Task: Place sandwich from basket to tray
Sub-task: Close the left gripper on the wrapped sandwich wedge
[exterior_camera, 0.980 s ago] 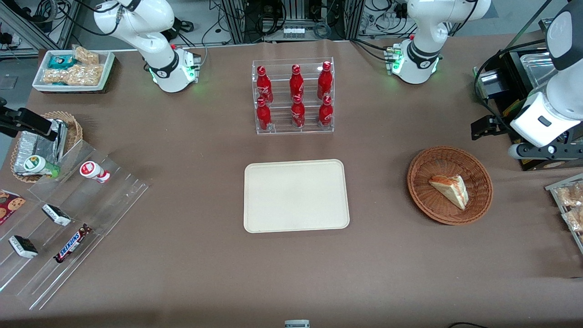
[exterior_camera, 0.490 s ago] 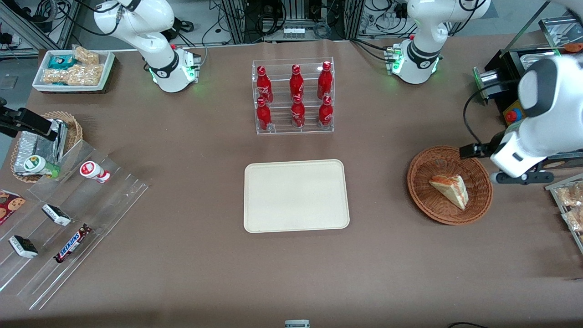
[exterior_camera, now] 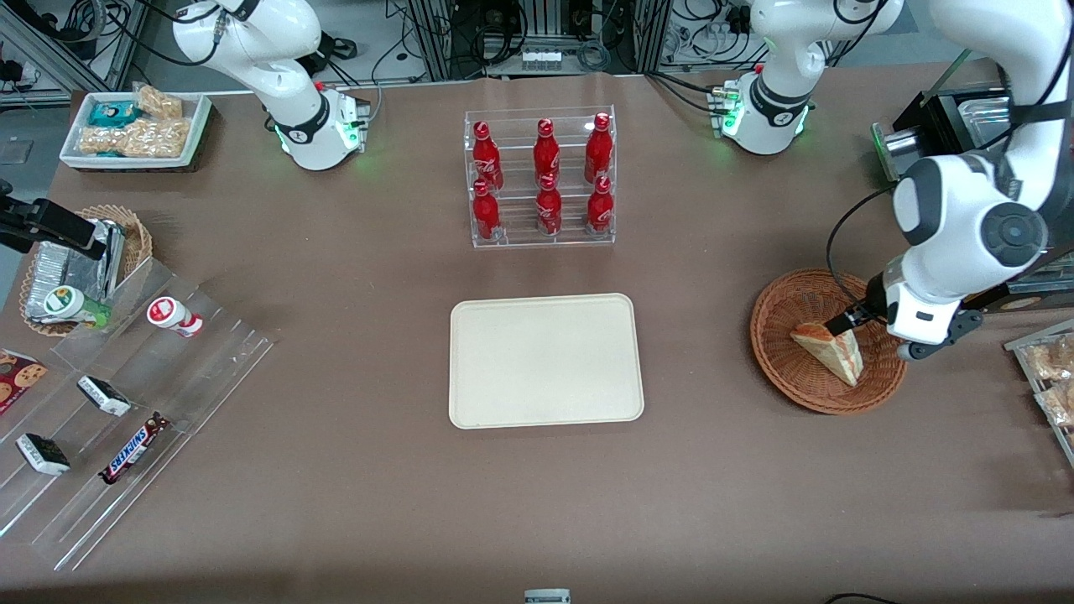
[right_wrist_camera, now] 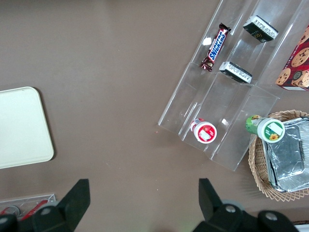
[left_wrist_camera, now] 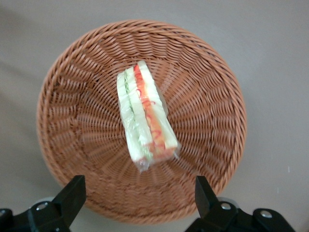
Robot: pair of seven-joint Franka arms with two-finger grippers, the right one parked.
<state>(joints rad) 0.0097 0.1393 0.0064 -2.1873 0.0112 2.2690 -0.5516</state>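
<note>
The sandwich (exterior_camera: 831, 352), a pale wedge with orange-red and green layers, lies in the reddish-brown wicker basket (exterior_camera: 776, 352) toward the working arm's end of the table. My left gripper (exterior_camera: 846, 322) hangs over the basket, well above the sandwich. In the left wrist view the gripper (left_wrist_camera: 137, 203) is open and empty. Its fingers (left_wrist_camera: 72, 195) stand wide apart over the basket's middle, apart from the sandwich (left_wrist_camera: 145, 113). The cream-beige tray (exterior_camera: 545, 361) lies bare at the table's middle, and it also shows in the right wrist view (right_wrist_camera: 19, 125).
A clear rack of red bottles (exterior_camera: 542, 180) stands farther from the camera than the tray. A black machine (exterior_camera: 948, 143) and a snack tray (exterior_camera: 1049, 369) flank the basket. Acrylic racks (exterior_camera: 126, 403), a tan basket with foil (exterior_camera: 75, 260) and a white snack bin (exterior_camera: 134, 130) lie toward the parked arm's end.
My left arm has swung in from the table's edge near the black machine to over the basket, and the gripper now hangs above the sandwich. The sandwich has not moved.
</note>
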